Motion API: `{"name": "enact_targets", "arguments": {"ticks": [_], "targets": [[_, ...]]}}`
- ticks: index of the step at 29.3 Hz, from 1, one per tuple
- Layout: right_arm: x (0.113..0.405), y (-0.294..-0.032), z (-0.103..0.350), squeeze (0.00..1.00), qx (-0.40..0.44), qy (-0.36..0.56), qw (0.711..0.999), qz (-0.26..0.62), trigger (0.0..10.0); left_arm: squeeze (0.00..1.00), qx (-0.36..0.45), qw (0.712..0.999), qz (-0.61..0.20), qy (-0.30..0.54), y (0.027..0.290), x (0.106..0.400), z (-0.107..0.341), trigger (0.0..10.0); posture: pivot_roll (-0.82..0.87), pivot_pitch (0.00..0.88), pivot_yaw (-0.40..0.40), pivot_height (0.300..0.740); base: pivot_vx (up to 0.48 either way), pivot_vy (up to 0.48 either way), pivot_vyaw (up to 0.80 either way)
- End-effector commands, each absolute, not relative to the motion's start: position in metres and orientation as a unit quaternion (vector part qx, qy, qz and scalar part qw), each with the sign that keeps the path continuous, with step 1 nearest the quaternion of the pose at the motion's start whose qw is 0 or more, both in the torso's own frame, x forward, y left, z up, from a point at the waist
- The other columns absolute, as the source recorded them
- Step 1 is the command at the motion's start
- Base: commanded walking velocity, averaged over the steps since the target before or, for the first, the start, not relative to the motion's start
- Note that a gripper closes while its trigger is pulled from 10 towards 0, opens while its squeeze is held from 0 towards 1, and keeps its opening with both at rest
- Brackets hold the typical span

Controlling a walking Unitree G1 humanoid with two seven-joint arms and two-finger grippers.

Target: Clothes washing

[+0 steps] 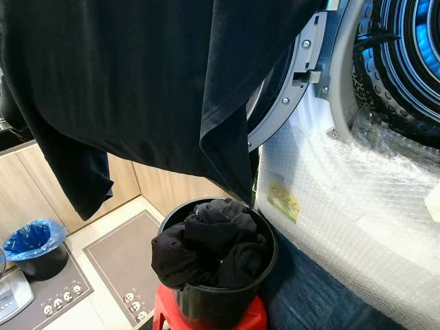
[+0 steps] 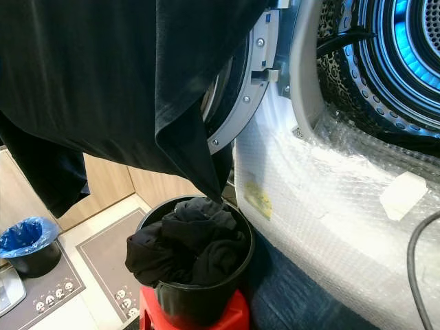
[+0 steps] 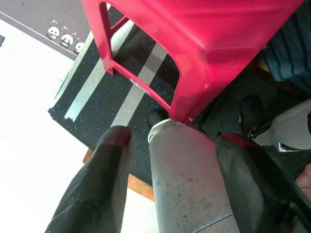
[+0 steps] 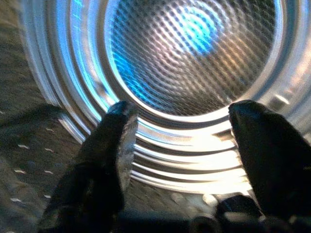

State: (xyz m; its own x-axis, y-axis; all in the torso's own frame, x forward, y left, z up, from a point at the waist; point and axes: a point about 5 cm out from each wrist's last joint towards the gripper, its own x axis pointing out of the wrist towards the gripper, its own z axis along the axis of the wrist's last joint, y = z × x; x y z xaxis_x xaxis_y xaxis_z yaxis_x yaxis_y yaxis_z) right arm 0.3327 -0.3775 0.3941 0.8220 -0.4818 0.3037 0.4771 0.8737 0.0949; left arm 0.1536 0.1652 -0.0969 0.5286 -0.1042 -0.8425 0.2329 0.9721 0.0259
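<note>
A large black garment (image 1: 137, 75) hangs across the top of the head views, its lowest corner just above a black bucket (image 1: 223, 306). What holds it up is hidden. The bucket stands on a red stool (image 3: 214, 43) and is full of dark clothes (image 1: 213, 244). To the right, the washing machine's steel drum (image 2: 405, 48) stands open, lit blue. My right gripper (image 4: 184, 109) is open inside the drum, nothing between its fingers, with the drum's dark perforated wall (image 4: 24, 155) beside it. My left gripper (image 3: 175, 138) hangs open beside the stool, near the floor.
The washer's round door (image 1: 289, 89) is swung open behind the garment. Bubble wrap (image 1: 344, 199) covers the machine's front. A small bin with a blue bag (image 1: 31, 244) and grey floor mats (image 1: 117, 254) lie at the left. Wooden cabinets (image 1: 27, 185) stand behind.
</note>
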Motion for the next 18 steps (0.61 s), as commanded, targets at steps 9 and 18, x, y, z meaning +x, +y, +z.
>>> {"name": "enact_targets", "arguments": {"ticks": [9, 18], "targets": [[0.311, -0.364, 0.394, 0.00, 0.037, -0.250, 0.958, -0.133, 10.0, 0.00, 0.068, 0.850, -0.105, 0.511, 0.167, 0.135, -0.104, 10.0, -0.08, 0.000, 0.020, 0.740, 0.000, 0.000, 0.00], [0.281, -0.320, 0.382, 0.00, 0.062, -0.351, 0.934, 0.005, 10.0, 0.00, 0.077, 0.850, -0.106, 0.511, 0.168, 0.138, -0.104, 10.0, -0.09, 0.000, 0.029, 0.740, 0.000, 0.000, 0.00]]}}
